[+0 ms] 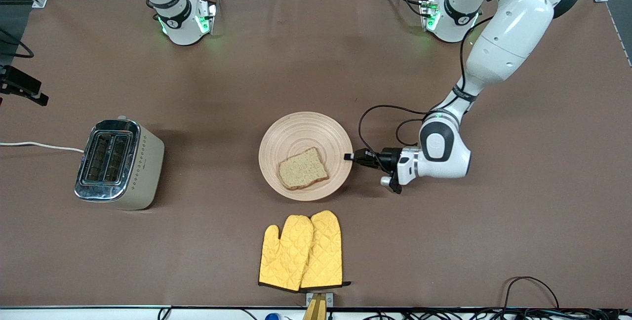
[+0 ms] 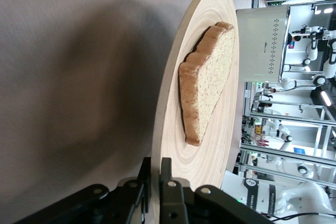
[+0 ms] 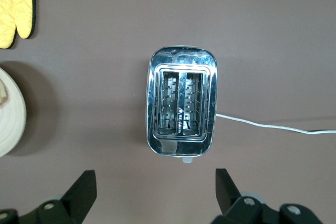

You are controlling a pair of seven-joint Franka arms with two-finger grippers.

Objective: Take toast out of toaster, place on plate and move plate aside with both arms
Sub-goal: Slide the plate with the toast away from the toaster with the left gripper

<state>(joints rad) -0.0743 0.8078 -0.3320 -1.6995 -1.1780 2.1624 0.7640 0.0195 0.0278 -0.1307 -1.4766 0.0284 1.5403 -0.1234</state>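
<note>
Though mitts (image 1: 301,252) two, one toast (image 1: 302,168).

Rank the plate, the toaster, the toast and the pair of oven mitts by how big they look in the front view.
1. plate
2. toaster and pair of oven mitts: these look about alike, so I won't rank them
3. toast, clearly the smallest

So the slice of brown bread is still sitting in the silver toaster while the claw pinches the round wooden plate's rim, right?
Not quite. The slice of brown bread lies on the round wooden plate, as the front view shows; the silver toaster's slots are empty. The left claw does pinch the rim.
</note>
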